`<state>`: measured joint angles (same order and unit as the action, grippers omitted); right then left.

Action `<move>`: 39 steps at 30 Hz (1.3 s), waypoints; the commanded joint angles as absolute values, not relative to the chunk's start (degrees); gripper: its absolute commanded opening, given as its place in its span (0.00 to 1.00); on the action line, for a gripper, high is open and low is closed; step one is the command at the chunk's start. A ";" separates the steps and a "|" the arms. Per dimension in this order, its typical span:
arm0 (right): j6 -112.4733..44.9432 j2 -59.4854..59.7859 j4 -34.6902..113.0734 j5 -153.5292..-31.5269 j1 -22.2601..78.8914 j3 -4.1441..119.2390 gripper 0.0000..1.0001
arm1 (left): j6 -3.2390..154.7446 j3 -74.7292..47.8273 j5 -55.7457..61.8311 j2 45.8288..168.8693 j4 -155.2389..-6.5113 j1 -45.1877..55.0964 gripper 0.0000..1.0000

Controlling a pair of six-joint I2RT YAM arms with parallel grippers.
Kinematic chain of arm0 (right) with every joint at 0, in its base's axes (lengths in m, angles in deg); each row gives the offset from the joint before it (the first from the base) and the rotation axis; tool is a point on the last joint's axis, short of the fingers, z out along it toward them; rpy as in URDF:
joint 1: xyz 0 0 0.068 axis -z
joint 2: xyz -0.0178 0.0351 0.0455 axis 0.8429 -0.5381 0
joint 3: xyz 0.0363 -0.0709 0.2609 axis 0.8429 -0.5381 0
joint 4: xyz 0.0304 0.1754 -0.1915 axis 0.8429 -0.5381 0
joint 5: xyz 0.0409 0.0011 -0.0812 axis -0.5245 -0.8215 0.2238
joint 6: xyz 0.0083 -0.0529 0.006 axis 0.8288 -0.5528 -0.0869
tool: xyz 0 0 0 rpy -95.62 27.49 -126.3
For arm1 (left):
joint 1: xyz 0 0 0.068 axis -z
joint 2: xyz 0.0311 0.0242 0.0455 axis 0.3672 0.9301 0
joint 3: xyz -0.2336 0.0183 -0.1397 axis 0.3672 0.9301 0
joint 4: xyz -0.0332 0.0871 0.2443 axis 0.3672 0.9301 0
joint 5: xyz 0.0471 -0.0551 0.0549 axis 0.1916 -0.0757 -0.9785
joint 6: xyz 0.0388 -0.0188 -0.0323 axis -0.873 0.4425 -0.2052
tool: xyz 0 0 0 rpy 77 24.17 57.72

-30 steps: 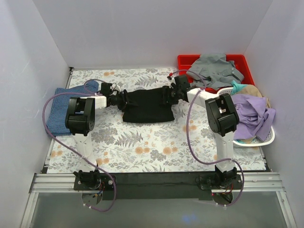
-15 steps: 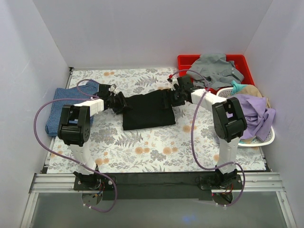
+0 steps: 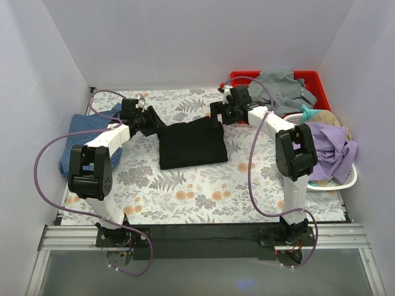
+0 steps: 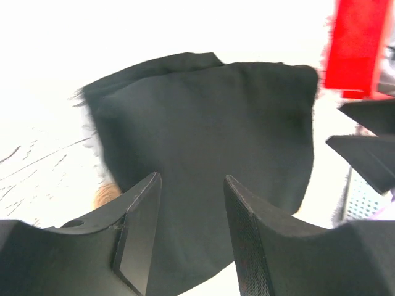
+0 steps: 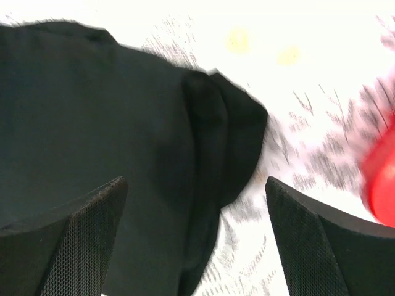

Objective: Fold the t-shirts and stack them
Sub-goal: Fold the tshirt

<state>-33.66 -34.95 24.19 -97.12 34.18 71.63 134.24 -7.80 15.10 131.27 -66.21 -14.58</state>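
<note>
Over the floral desk point(image 3: 185, 191) in the top view, the folded black t-shirt point(image 3: 190, 145) lay flat between the two arms. The left gripper point(image 3: 154, 123) hung at its far-left corner and the right gripper point(image 3: 216, 115) just off its far-right corner. A second earlier both had been pressed into its bunched ends; since then they had drawn back toward the far side. The shirt formed a rectangle, clearly longer from left to right, its far edge slanting a little. The mottled blue t-shirt point(image 3: 73, 154) lay at the desk's left edge, well apart.

From the left wrist, the left gripper point(image 4: 191, 182) stood partly open with nothing between its fingers, the black t-shirt point(image 4: 203, 123) spread beyond them.

From the right wrist, the right gripper point(image 5: 194, 185) gaped wide and held nothing, having opened within the last second; the black t-shirt point(image 5: 123, 105) lay below it, a doubled fold at its right edge.
</note>
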 commanded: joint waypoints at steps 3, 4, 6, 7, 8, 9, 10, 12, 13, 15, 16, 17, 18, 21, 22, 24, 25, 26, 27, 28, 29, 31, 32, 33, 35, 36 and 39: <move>-32.76 -41.54 22.48 -102.12 34.15 80.86 0.97 | 133.43 -11.59 18.51 132.04 -69.28 -14.60 0.44; -32.67 -43.12 22.21 -102.20 34.15 82.27 0.97 | 133.43 -12.38 18.69 132.57 -69.28 -14.60 0.44; -31.71 -44.01 22.21 -101.59 34.06 82.46 0.97 | 133.52 -12.65 19.04 133.63 -69.28 -14.51 0.44; -31.70 -44.01 22.21 -101.24 34.15 82.03 0.98 | 133.52 -12.82 19.04 133.98 -69.28 -14.60 0.44; -31.44 -43.93 22.12 -99.76 34.15 81.76 0.98 | 133.52 -12.65 19.04 133.98 -69.28 -14.60 0.44; -31.53 -43.75 21.69 -98.87 34.15 81.41 0.98 | 133.43 -12.65 18.95 134.16 -69.28 -14.60 0.44; -31.79 -43.23 21.68 -98.43 34.15 80.80 0.99 | 133.34 -12.56 19.13 134.07 -69.28 -14.60 0.44; -32.05 -43.13 21.68 -98.51 34.24 79.65 0.98 | 133.34 -12.30 19.65 134.25 -69.63 -14.60 0.44; -32.14 -43.40 21.68 -99.29 34.24 79.47 0.99 | 133.26 -12.30 19.65 134.42 -69.63 -14.60 0.44; -31.97 -43.66 21.59 -101.40 34.24 78.86 0.98 | 133.17 -12.30 19.31 134.60 -69.63 -14.51 0.44; -31.97 -43.84 21.68 -101.85 34.24 78.51 0.98 | 133.08 -12.30 19.30 134.86 -69.63 -14.60 0.44; -31.53 -44.19 21.68 -102.46 34.24 78.51 0.99 | 133.08 -12.30 19.30 134.86 -69.63 -14.60 0.44; -31.53 -44.97 21.59 -102.55 34.24 78.51 0.98 | 132.99 -12.21 19.48 134.86 -69.63 -14.60 0.44; -31.35 -46.29 21.33 -105.09 34.24 78.59 0.98 | 132.90 -12.38 19.57 135.21 -69.63 -14.60 0.44; -31.26 -46.73 21.33 -106.06 34.24 78.85 0.98 | 132.73 -12.47 19.74 135.21 -69.54 -14.60 0.44; -30.83 -47.96 20.80 -107.99 34.24 79.47 0.97 | 132.55 -12.74 19.83 135.74 -69.19 -14.60 0.44; -30.74 -48.40 20.80 -109.13 34.24 79.91 0.95 | 132.47 -12.65 20.00 135.83 -69.10 -14.60 0.44; -30.30 -48.93 20.80 -110.80 34.24 80.26 0.95 | 132.38 -12.82 20.09 136.18 -69.10 -14.60 0.44; -30.04 -49.81 20.89 -112.38 34.33 80.52 0.90 | 132.46 -12.91 20.09 136.44 -68.76 -14.60 0.44; -29.77 -50.42 20.89 -114.22 34.33 81.31 0.74 | 132.46 -12.83 20.18 136.53 -68.66 -14.60 0.44; -29.42 -50.86 20.89 -116.59 34.33 81.58 0.67 | 132.46 -12.74 20.18 136.53 -68.75 -14.60 0.44; -28.54 -51.83 21.76 -118.89 34.33 81.58 0.39 | 132.29 -12.74 20.27 136.79 -68.75 -14.60 0.44; -28.36 -52.01 22.12 -121.86 34.50 81.58 0.31 | 132.20 -12.82 20.36 136.80 -68.58 -14.60 0.44; -27.75 -52.45 22.90 -123.02 34.59 81.58 0.23 | 132.11 -12.65 20.27 136.80 -68.58 -14.60 0.44; -26.17 -52.45 24.40 -126.87 35.38 80.54 0.01 | 132.03 -12.65 20.45 136.88 -68.58 -14.51 0.44; -25.12 -52.02 26.23 -128.55 35.73 79.66 0.01 | 131.94 -12.74 20.53 136.88 -68.58 -14.51 0.44; -20.20 -50.44 35.01 -134.71 38.10 75.09 0.01 | 131.76 -12.74 20.88 136.97 -68.58 -14.60 0.44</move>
<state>-25.25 -51.15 27.78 -124.35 36.21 78.55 132.95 -11.30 19.73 136.78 -68.49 -14.56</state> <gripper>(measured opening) 0.058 0.439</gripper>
